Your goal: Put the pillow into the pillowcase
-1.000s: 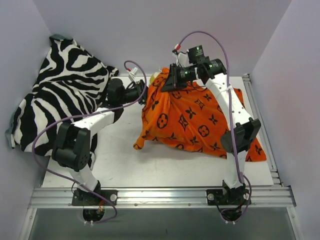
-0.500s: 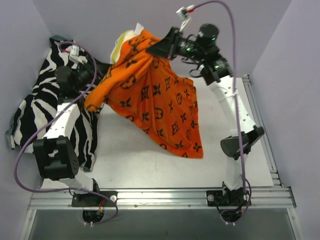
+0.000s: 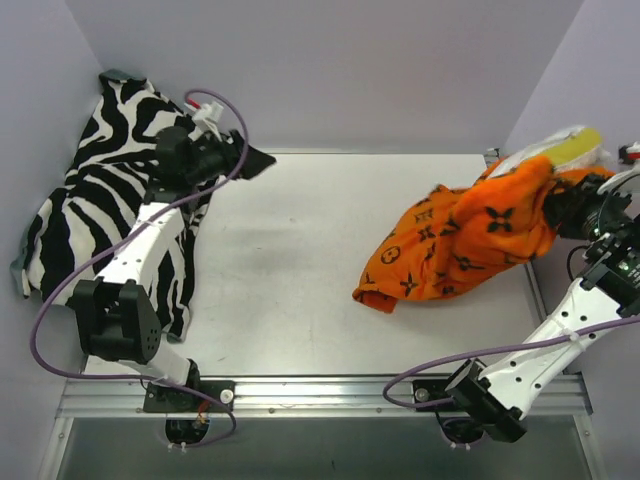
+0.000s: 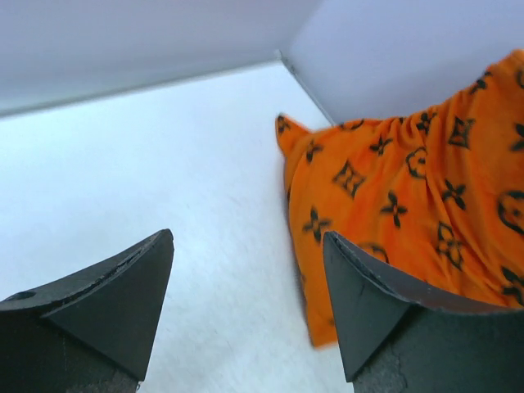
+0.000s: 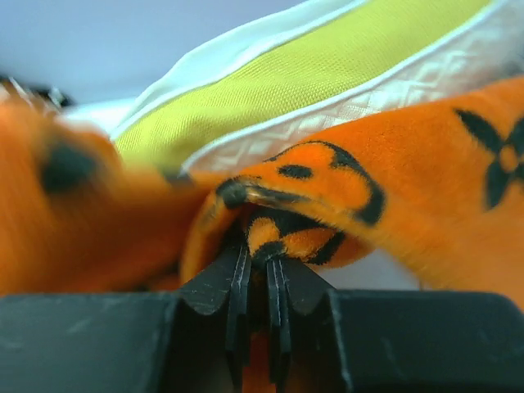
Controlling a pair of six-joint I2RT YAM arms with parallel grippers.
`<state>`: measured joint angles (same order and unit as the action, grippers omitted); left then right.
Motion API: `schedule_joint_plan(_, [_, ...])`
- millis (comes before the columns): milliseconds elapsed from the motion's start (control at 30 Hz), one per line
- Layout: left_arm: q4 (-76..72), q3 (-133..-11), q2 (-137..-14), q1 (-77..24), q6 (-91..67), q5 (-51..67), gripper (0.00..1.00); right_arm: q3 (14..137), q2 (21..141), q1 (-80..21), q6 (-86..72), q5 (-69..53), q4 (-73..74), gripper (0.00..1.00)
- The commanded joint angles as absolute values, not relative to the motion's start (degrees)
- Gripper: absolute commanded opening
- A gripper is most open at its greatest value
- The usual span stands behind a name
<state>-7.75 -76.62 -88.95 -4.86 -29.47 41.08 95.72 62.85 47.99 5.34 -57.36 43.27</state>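
The right gripper (image 5: 258, 270) has its two black fingers pinched together on a fold of the orange pillowcase (image 5: 426, 196). Just beyond that fold the pillow (image 5: 327, 74) shows a white edge and a yellow band. Blurred orange cloth fills the left.

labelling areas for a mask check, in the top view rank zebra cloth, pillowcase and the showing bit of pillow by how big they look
1. zebra cloth: clearly largest.
2. pillowcase: bunched, one end raised toward the camera, so perhaps flattered.
3. pillow: only a corner shows.
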Motion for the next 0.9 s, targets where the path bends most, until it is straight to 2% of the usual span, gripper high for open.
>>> schedule_joint_plan(0, [-0.4,-75.8,-89.6,-10.5,-19.2,39.6,0.81,92.4,64.8,48.6,31.6,-56.9,57.8,0.00])
schedule_joint_plan(67, [-0.8,-75.0,-91.1,-11.6,-21.1,39.5,0.81,89.7,65.8,46.5,35.4,-55.0,58.1,0.00])
schedule_joint_plan(133, [-0.1,-75.5,-92.8,-12.1,-20.9,38.9,0.81,86.6,66.1,40.7,37.9,-42.7,56.8,0.00])
schedule_joint_plan(200, [-0.1,-76.3,-93.5,-12.3,-20.4,38.7,0.81,80.6,66.2,35.0,42.7,-36.8,56.4,0.00])
schedule_joint_plan(333, [3.2,-76.5,-94.0,-12.0,-18.1,37.7,0.81,72.7,70.5,25.3,44.8,-30.3,55.5,0.00])
schedule_joint_plan(500, [6.8,-74.6,-92.6,-11.1,-14.6,36.8,0.81,69.1,77.5,14.3,45.0,-34.8,54.6,0.00])
schedule_joint_plan(733, [11.9,-73.3,-89.5,-8.8,-10.7,35.7,0.81,74.9,92.1,-7.8,40.4,-38.8,48.6,0.00])
schedule_joint_plan(867, [15.6,-72.4,-88.5,-8.7,-8.4,36.2,0.81,79.9,98.0,-9.8,39.1,-36.8,48.6,0.00])
